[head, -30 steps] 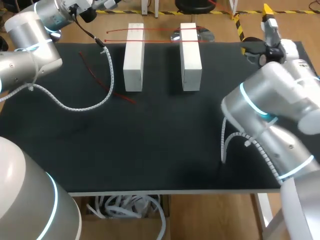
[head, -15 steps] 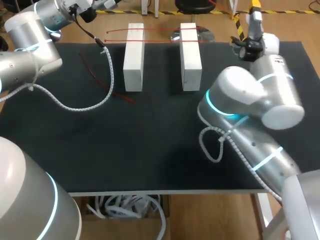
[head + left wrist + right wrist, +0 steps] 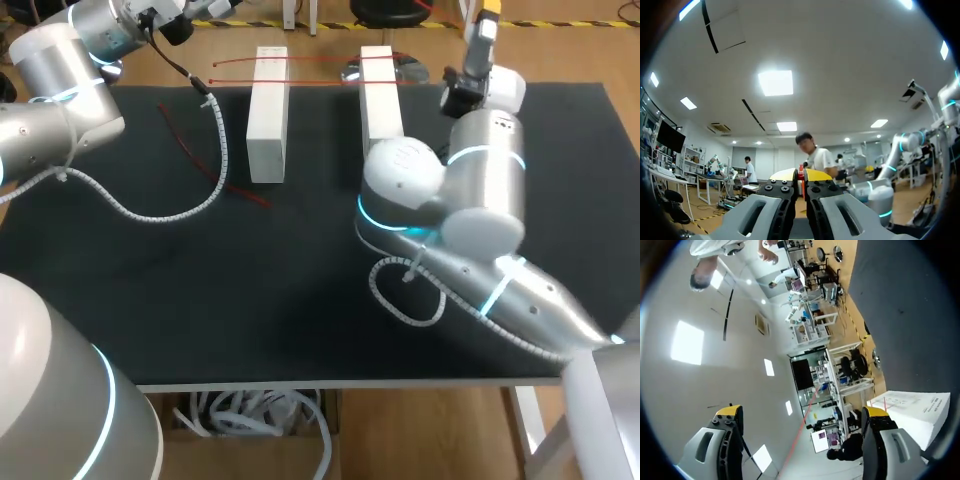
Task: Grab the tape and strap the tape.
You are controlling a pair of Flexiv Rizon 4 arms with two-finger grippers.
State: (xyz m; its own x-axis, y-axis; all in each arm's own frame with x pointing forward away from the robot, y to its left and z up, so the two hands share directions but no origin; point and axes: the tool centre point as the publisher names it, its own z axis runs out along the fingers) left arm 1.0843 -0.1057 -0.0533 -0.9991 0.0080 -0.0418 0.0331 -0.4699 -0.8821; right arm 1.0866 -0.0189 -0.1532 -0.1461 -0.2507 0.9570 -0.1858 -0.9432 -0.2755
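Observation:
Two strands of red tape (image 3: 310, 60) run across the tops of two white blocks (image 3: 268, 115) at the far side of the black mat. Another red tape piece (image 3: 185, 145) lies loose on the mat to their left. My left arm (image 3: 70, 60) is raised at the far left corner. In its wrist view the left gripper (image 3: 801, 176) points up into the room, shut with a thin sliver of red tape (image 3: 801, 173) pinched between the yellow tips. My right gripper (image 3: 485, 20) is beyond the far edge, right of the blocks, and stands open (image 3: 802, 412) with nothing between its fingers.
The right arm's elbow (image 3: 440, 190) hangs over the mat's middle right and covers part of the right block (image 3: 378, 90). The left arm's spiral-wrapped cable (image 3: 215, 150) droops onto the mat beside the left block. The black mat (image 3: 200, 300) covers the table.
My right arm has swung left across the table, carrying its open gripper along the far edge toward the right block. The left arm has not moved.

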